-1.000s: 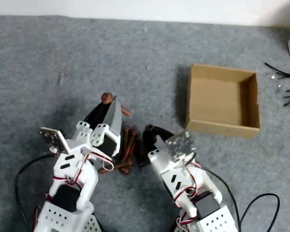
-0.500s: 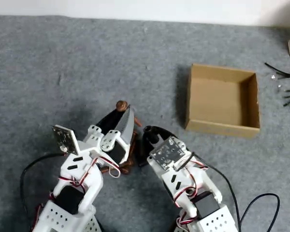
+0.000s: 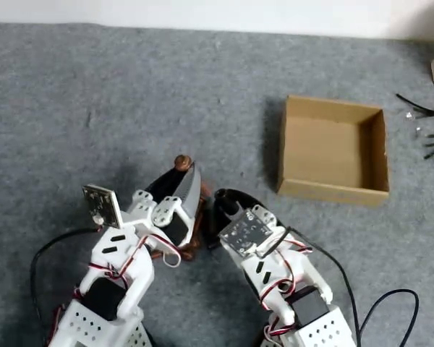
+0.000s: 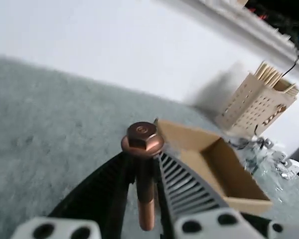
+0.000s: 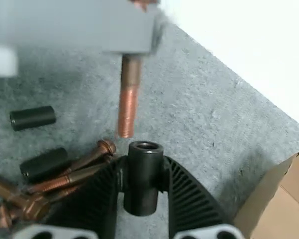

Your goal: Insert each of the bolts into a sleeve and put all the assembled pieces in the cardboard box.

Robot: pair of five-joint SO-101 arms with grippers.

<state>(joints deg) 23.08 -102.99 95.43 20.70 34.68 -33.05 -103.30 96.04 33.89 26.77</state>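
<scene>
The left end effector (image 4: 143, 159) grasps the copper bolt (image 4: 145, 191), the right end effector (image 5: 143, 162) the black sleeve (image 5: 141, 181), so centre the tip over the bore before pushing.

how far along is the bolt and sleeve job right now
Done: nothing yet; the cardboard box looks empty. In hand: the left gripper holds a bolt, the right gripper holds a sleeve, and the bolt's tip is not yet in the sleeve. Left: this insertion, then the loose bolts and loose sleeves on the carpet, and boxing every piece.
</scene>
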